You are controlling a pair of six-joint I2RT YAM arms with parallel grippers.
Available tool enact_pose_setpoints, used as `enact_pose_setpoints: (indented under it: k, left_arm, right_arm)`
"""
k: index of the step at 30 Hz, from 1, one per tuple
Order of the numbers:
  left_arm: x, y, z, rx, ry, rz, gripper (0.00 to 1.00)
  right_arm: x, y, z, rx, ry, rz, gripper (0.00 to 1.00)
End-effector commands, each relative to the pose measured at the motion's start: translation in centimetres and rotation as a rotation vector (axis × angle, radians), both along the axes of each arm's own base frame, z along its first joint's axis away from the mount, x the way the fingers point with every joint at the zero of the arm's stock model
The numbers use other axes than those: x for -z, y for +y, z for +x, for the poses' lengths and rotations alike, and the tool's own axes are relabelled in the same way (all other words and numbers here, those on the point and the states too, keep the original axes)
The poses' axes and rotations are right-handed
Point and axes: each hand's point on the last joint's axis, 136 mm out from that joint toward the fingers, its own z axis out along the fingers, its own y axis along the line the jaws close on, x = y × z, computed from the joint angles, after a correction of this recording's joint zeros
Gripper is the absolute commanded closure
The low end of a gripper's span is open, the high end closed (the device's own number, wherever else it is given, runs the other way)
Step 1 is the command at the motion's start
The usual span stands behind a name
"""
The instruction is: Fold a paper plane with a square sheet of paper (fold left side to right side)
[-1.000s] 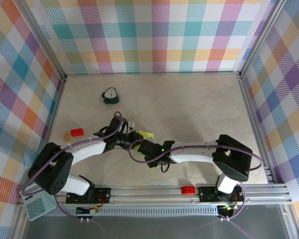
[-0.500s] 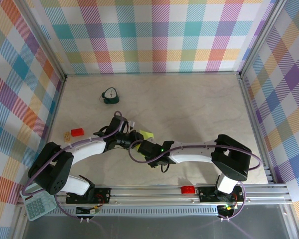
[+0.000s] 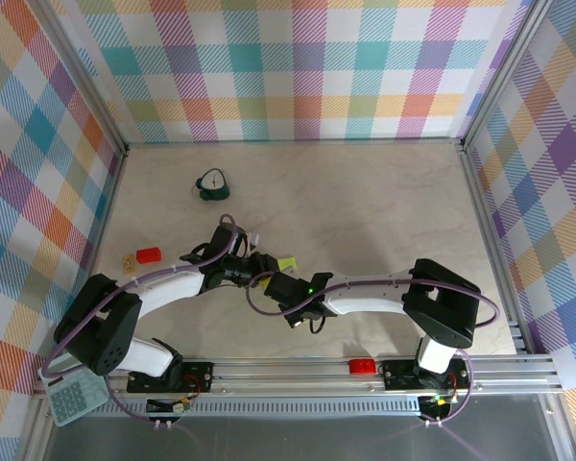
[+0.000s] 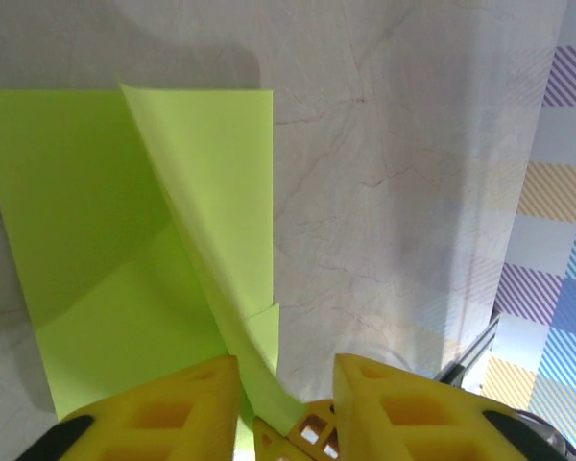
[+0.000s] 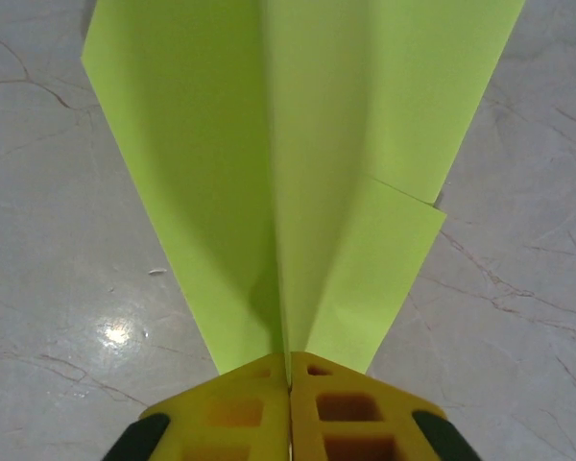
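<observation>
Though the clock (image 3: 211, 184) at the upper left of the table (image 3: 365, 211) and the calculator (image 3: 75, 397) in the lower left corner of the overhead view both carried markings, they were too small for me to read.

The sheet of paper (image 3: 285, 260) lay on the table just left of the middle of that view. It was mostly hidden beneath my two wrists, with one corner peeking out. It was matte, plain lime yellow-green with nothing printed on it.

From my right wrist it narrowed like a wedge toward the bottom of the frame. A raised crease ran up its middle, and a smaller layered flap showed at the lower right. From my left wrist it took up the left half of the frame, with a flap standing along a slanted ridge from the upper left down to the bottom centre.

My right pincer (image 5: 289, 373) was closed tight at the bottom centre, its yellow fingers (image 5: 245, 389) pinching the narrow end of the crease.

My left pincer (image 4: 286, 373) stood partly open, its fingers (image 4: 182, 399) apart on either side of the ridge. I could not tell whether they touched the paper.
</observation>
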Motion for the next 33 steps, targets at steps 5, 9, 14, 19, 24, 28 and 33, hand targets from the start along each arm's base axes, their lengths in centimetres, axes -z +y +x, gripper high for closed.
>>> enact_pose_setpoints:
  k: [5,9,14,19,24,28,33]
  left_arm:
    - [-2.3,2.6,0.9,-0.052,-0.040,-0.019,0.57]
    - [-3.4,5.0,1.4,-0.096,-0.048,-0.044,0.53]
    - [-4.1,7.8,1.4,-0.147,-0.047,-0.072,0.51]
    - [-4.0,7.7,0.4,-0.109,-0.043,-0.087,0.50]
    - [-3.4,6.8,-0.6,-0.080,-0.030,-0.119,0.50]
    - [-2.2,5.1,-1.4,-0.039,0.004,-0.121,0.51]
    - [-1.0,3.5,-1.8,-0.005,0.018,-0.077,0.53]
  right_arm:
    - [0.0,0.5,-0.7,-0.003,0.050,0.044,0.97]
    - [-0.3,0.7,-0.7,0.000,0.095,0.121,0.98]
    - [-0.6,1.0,-0.9,0.000,0.176,0.231,0.97]
    - [-0.5,1.1,-1.2,0.012,0.289,0.370,0.98]
    - [-0.2,0.8,-1.1,0.039,0.371,0.468,0.98]
    - [-0.3,0.6,-0.9,0.055,0.405,0.536,0.98]
    - [-0.5,0.1,-0.5,0.076,0.419,0.604,0.97]
